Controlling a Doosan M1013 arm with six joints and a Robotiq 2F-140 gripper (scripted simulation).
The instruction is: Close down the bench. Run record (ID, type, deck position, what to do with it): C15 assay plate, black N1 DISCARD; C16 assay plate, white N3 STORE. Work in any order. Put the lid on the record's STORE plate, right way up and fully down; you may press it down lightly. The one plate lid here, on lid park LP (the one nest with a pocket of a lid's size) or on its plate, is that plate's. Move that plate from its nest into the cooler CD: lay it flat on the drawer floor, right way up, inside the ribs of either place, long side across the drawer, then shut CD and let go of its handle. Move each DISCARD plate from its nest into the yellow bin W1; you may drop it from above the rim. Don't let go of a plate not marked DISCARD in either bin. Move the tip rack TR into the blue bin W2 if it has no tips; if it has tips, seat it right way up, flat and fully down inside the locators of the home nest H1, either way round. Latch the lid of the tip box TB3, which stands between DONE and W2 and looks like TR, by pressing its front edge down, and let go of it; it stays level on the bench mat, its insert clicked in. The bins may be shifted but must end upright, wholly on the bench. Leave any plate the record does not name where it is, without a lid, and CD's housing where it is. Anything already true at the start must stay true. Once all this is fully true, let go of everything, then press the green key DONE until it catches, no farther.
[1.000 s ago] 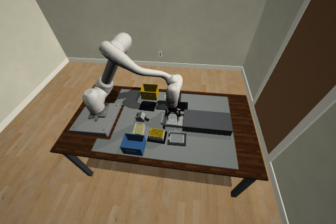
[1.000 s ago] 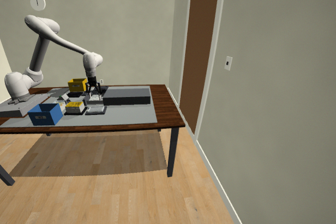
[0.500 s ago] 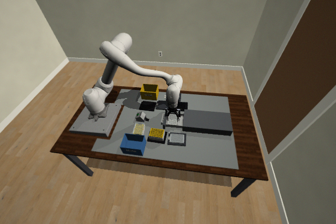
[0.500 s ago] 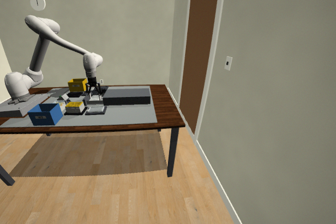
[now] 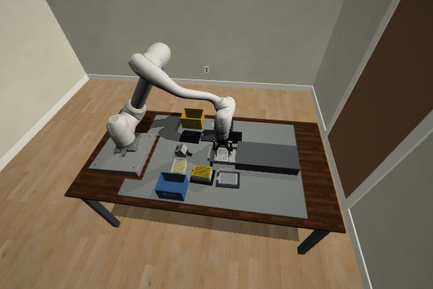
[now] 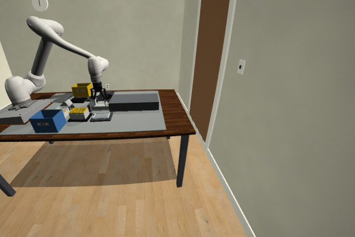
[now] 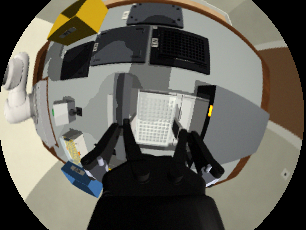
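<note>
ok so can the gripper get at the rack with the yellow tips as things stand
Probably not yet: its jaws are shut on the white plate at the cooler drawer. The rack stands close by with nothing over it, so once the gripper lets go it looks reachable from above.

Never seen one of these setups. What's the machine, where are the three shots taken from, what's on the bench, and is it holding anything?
It is one white six-joint robot arm bolted to a grey plate on a wooden table. The first picture looks down from high up, the second from the side of the room, and the third, round one from a camera on the wrist, looking past the fingers.

On the grey mat stand a yellow bin, a blue bin, a low grey cooler housing, dark nests, two tip boxes with yellow inserts and a small green key.

The end effector is shut on a white well plate, over the open drawer beside the cooler.
</note>
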